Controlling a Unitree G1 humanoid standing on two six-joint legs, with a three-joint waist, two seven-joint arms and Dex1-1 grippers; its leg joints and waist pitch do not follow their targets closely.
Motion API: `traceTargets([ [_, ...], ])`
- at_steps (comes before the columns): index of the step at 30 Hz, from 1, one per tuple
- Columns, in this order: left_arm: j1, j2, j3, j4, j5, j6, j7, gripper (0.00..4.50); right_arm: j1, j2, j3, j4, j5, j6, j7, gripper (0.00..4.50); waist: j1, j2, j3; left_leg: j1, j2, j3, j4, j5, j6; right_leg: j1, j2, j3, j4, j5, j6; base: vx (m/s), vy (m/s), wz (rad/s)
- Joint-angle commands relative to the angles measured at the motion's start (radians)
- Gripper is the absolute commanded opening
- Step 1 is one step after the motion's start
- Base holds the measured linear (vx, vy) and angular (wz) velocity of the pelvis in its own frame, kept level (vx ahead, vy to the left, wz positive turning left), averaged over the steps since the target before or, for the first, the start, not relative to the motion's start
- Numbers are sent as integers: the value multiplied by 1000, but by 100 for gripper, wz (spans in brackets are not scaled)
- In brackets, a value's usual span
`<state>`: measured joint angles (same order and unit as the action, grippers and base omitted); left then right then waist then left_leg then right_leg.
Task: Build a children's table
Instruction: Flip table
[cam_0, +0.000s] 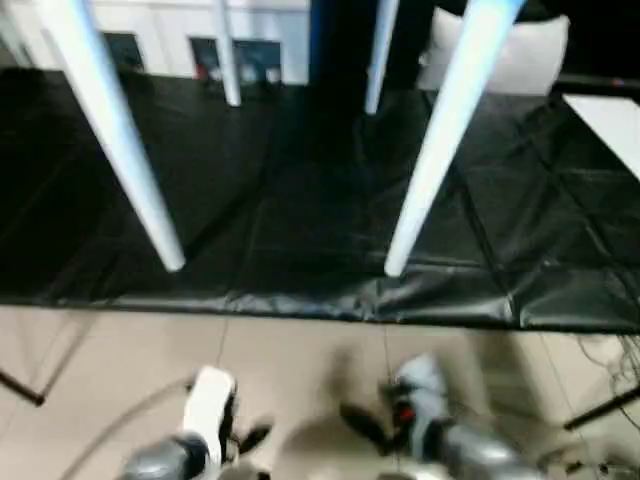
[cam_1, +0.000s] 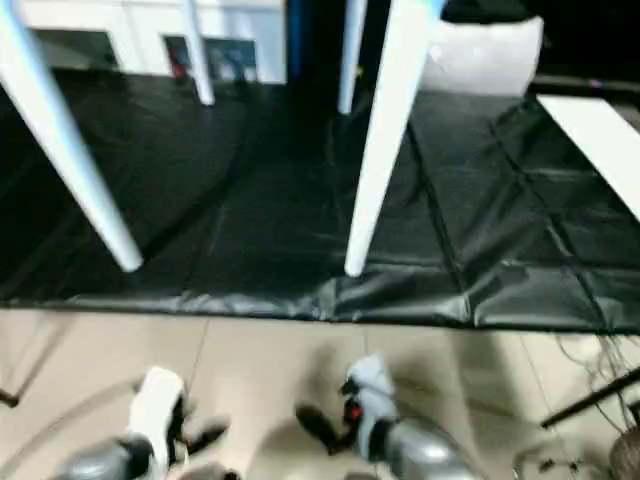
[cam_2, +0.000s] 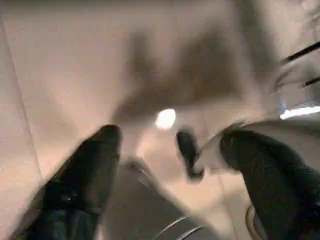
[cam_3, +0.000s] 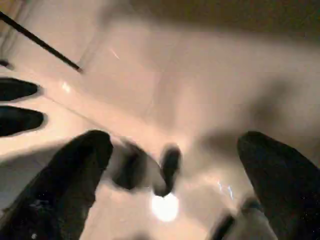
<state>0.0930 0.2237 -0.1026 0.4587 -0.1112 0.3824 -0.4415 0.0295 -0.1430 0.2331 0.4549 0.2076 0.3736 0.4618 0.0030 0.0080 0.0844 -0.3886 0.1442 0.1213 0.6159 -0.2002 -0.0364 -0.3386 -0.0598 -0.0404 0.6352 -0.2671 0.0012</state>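
The children's table stands upright on the black mat (cam_0: 300, 210); its top is out of view above. Two white tapered legs are near me, the left leg (cam_0: 115, 140) and the right leg (cam_0: 440, 140). Two more legs (cam_0: 228, 60) (cam_0: 378, 55) stand farther back. Both arms hang low over the beige floor, in front of the mat. My left gripper (cam_0: 248, 438) is open, its black fingers (cam_2: 90, 170) spread wide with nothing between them. My right gripper (cam_0: 362, 428) is also open and empty, with its fingers (cam_3: 75, 170) far apart.
A white shelved cabinet (cam_0: 200, 35) lines the back wall. A grey-white cushion-like panel (cam_0: 520, 50) leans at the back right. A flat white board (cam_0: 612, 125) lies on the mat's right side. Thin black stand legs (cam_0: 600, 408) and cables cross the floor at the right, and another rod (cam_0: 20, 390) at the left.
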Motion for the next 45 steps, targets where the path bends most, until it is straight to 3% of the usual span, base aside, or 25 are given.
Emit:
traceTargets([
  [1,-66,-27,36,179,19,-44,97,413,-81,21,-26,244,-69,-13,-148,450,-2,9,-48,12,77,-28,-97,-165,10,13,-96,48,-74,96,-278,0,0,0],
  [2,-94,-40,52,243,16,-64,126,413,-114,29,-32,332,-81,-18,-196,450,-2,4,-52,12,74,-25,-93,-126,22,18,-98,47,-71,159,-297,0,0,0],
  [3,-103,-44,58,264,15,-71,135,413,-125,31,-34,359,-84,-19,-211,450,0,6,-54,13,74,-24,-91,-108,28,20,-100,46,-69,185,-305,0,0,0],
  [4,-119,-53,73,302,5,-79,149,413,-136,37,-56,398,-77,-17,-261,450,8,5,-57,15,81,-20,-86,-69,53,24,-105,46,-66,249,-308,0,0,0],
  [5,-128,-59,83,327,-1,-84,157,413,-143,42,-72,422,-71,-17,-293,450,7,1,-57,12,80,-18,-84,-48,69,26,-104,46,-62,281,-309,0,0,0],
  [6,-146,-65,89,378,1,-86,169,413,-156,48,-100,472,-59,-5,-349,450,11,6,-57,12,81,-17,-84,-41,89,26,-105,44,-61,298,-306,0,0,0],
  [7,-152,-65,82,398,11,-84,170,413,-161,48,-107,499,-56,-1,-372,450,10,4,-56,13,82,-17,-86,-58,99,25,-107,44,-62,281,-305,0,0,0],
  [9,-173,-67,71,459,26,-86,182,413,-177,48,-125,579,-54,13,-417,450,11,4,-51,14,86,-16,-92,-113,94,24,-109,45,-68,206,-308,0,0,0],
  [11,-198,-75,82,523,24,-104,195,413,-197,53,-149,649,-51,15,-439,450,10,2,-42,18,89,-13,-101,-215,59,19,-109,48,-81,53,-309,0,0,0],
  [15,-235,-92,110,630,20,-131,212,413,-232,65,-169,752,-60,3,-430,450,14,1,-39,26,94,-4,-107,-300,7,10,-115,56,-98,-123,-286,0,0,0],
  [18,-248,-103,123,691,19,-120,210,413,-234,78,-185,801,-62,5,-418,450,20,3,-46,25,99,1,-109,-266,1,9,-113,57,-96,-87,-275,0,0,0],
  [22,-266,-116,131,767,26,-158,232,413,-237,101,-217,849,-55,-31,-403,450,31,3,-57,22,100,7,-106,-201,34,11,-111,53,-85,51,-279,0,0,0],
  [24,-281,-129,142,796,23,-174,251,413,-240,106,-228,865,-54,-37,-399,450,33,4,-62,24,101,7,-107,-210,34,13,-112,53,-85,51,-278,0,0,0],
  [32,-285,-131,145,803,25,-177,253,413,-241,106,-231,869,-55,-39,-398,450,36,2,-60,27,104,8,-115,-289,9,4,-112,55,-98,-68,-265,0,0,0],
  [45,-285,-131,145,803,25,-177,253,413,-241,106,-231,869,-55,-39,-398,450,36,2,-62,25,106,12,-118,-257,22,3,-112,55,-97,-10,-267,0,0,0],
])
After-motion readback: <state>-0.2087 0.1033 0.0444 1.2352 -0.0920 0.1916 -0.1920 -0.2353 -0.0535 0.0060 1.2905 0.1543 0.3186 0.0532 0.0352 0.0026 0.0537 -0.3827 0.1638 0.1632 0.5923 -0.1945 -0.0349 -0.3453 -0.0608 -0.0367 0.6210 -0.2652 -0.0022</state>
